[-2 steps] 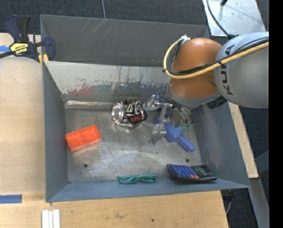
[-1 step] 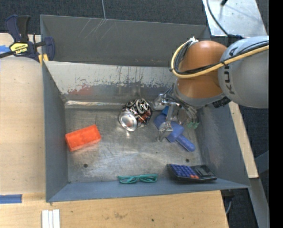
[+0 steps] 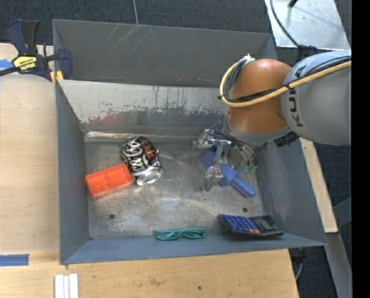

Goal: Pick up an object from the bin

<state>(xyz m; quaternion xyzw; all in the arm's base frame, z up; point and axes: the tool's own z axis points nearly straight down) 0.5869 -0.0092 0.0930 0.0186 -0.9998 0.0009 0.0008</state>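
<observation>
The grey arm (image 3: pixel 321 98) comes in over the right edge of the bin (image 3: pixel 73 185) and bends down at the wrist. An orange cover (image 3: pixel 256 98) caps the wrist, and a yellow cable (image 3: pixel 278 89) loops across it. Below the cover, the hand (image 3: pixel 210 161) hangs low over the bin floor, right of centre and nearer the far wall.

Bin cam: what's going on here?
The arm reaches in from the right and its pincer is low over a blue plastic piece on the right side of the bin. Whether it has a grip on the piece can't be told. A crushed can and an orange block lie to the left. A bundled teal cord and a dark calculator sit by the front wall.
</observation>
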